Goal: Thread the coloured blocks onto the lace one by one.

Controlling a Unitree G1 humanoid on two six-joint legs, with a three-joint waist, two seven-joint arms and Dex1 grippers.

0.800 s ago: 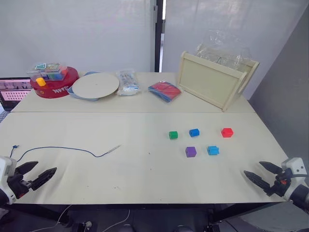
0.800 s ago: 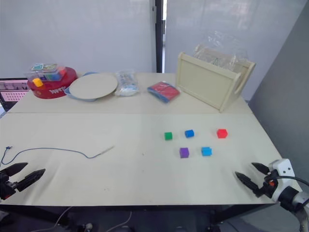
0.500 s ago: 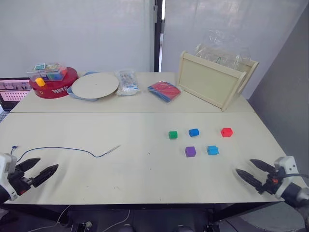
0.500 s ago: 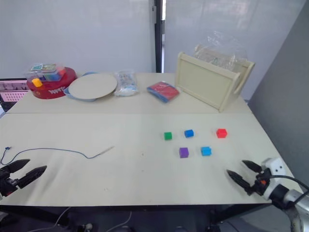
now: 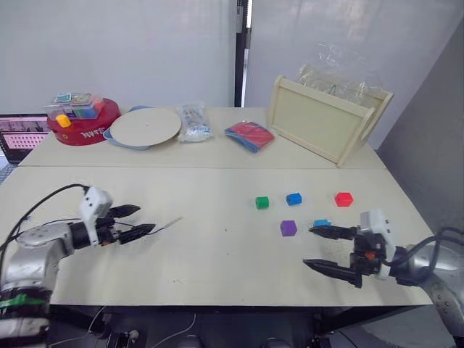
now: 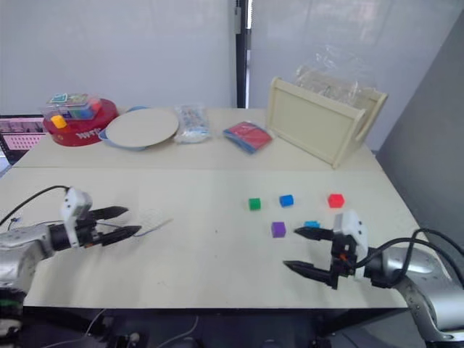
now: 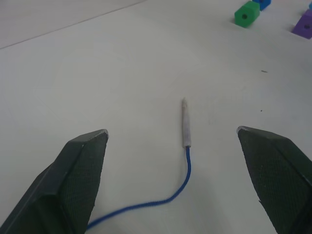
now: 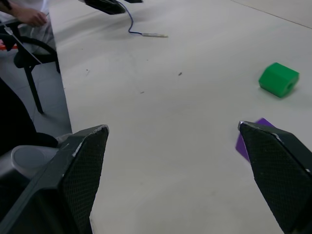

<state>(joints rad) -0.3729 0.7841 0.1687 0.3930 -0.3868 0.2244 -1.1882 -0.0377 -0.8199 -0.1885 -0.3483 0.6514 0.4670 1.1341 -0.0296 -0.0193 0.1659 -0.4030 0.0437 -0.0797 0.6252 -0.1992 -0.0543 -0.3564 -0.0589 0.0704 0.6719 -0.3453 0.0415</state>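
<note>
Left eye view: the 5 coloured blocks sit loose on the tabletop; both hands gape, empty.

Left wrist view: the left hand straddles the lace tip; closing on it comes next.

Right wrist view: the right hand approaches the purple block.

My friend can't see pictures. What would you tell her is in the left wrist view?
The left gripper is open over the pale table, with the blue lace and its stiff pale tip lying between its fingers. Farther off sit a green block and a purple block.
</note>
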